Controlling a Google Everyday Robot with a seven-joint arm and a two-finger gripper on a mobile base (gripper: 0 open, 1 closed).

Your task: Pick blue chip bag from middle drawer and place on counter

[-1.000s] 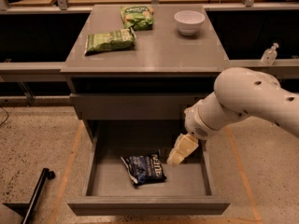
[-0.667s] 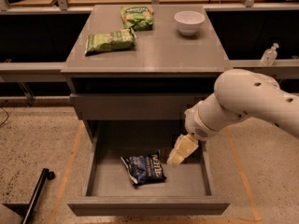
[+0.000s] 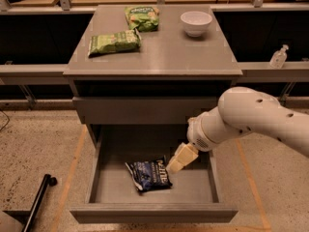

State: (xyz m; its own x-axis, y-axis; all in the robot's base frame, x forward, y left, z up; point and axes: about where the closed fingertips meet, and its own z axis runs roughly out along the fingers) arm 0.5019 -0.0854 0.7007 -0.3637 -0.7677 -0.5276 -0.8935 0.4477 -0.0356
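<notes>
**At the Open Middle Drawer (image 3: 193, 190): Gripper (image 3: 173, 166) Beside the Blue Chip Bag (image 3: 150, 174)**

Camera view: you look down on the cabinet from its front. The middle drawer stands pulled out below a closed drawer front (image 3: 145, 110); this leaves its tray open from above for a downward reach. The blue chip bag lies flat on the drawer floor, left of centre and skewed, lettering upward.

The gripper hangs inside the drawer at the end of the white arm (image 3: 251, 120); it is angled down and to the left, which points its tip at the bag. The tip sits just beside the bag's upper right corner; you cannot tell whether it touches, but the gripper is spread open.

Judge this step as the approach to the grasp; the bag is not lifted.

The counter (image 3: 164, 57) carries two green snack bags (image 3: 114, 42) at left and rear, and a white bowl (image 3: 196, 22) at rear right. Its front strip shows grey surface; treat that as the likely placement zone. Expect the crinkled bag to slide or buckle under side contact.
</notes>
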